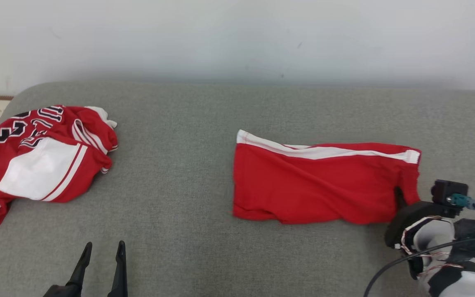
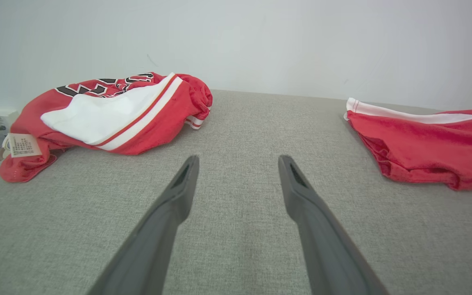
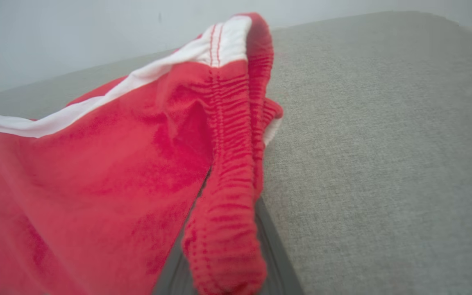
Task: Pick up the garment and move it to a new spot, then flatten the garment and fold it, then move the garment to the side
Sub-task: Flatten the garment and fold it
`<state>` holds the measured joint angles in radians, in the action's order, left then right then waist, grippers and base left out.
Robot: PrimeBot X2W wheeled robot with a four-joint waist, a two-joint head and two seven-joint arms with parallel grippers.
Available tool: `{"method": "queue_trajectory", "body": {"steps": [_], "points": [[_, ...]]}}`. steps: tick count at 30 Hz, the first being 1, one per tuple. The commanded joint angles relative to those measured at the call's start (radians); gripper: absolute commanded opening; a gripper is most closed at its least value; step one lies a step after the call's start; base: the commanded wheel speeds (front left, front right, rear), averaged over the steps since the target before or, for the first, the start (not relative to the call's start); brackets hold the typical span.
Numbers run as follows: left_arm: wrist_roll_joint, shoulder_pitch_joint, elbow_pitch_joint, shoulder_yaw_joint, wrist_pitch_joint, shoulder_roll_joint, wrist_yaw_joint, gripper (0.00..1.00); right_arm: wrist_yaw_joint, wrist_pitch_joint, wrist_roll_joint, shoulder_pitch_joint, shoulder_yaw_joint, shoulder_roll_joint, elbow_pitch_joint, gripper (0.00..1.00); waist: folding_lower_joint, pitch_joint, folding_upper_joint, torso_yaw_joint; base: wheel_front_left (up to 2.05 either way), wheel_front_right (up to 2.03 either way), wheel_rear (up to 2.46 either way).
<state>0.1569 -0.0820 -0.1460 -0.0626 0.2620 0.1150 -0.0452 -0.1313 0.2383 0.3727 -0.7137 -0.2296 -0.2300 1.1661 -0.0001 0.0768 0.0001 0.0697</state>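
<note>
Red shorts (image 1: 320, 181) flat on grey cushion (image 1: 179, 206), right of centre, long axis left-right, waistband (image 3: 228, 164) at right end, right pincer (image 1: 400, 197) clamped on waistband, left pincer (image 1: 103, 247) spread wide, clear of jersey (image 1: 39, 161)

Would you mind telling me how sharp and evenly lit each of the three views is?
Head view: soft, even light, red shorts sharp. Left wrist view: wide-angle stretch, left gripper fingers blurred. Right wrist view: waistband near the lens, blurred.

Your left gripper (image 1: 104, 244) had two long dark tapered fingers (image 2: 178, 196). Your right wrist (image 1: 435, 233) was pale grey with black housings, thin red-and-white wires (image 1: 406, 237), a thick black cable (image 1: 390, 264) and a teal connector (image 1: 460, 201) on a black box (image 1: 443, 190).
</note>
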Motion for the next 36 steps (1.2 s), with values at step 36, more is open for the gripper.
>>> {"method": "queue_trajectory", "body": {"steps": [36], "points": [[-0.011,-0.009,-0.025,-0.061,0.004,-0.047,0.042,1.00,0.001,-0.180,0.548,0.006,-0.380,0.012,-0.370,0.00,0.0001,-0.016,-0.0001,0.112,0.00,0.00,0.00]]}}
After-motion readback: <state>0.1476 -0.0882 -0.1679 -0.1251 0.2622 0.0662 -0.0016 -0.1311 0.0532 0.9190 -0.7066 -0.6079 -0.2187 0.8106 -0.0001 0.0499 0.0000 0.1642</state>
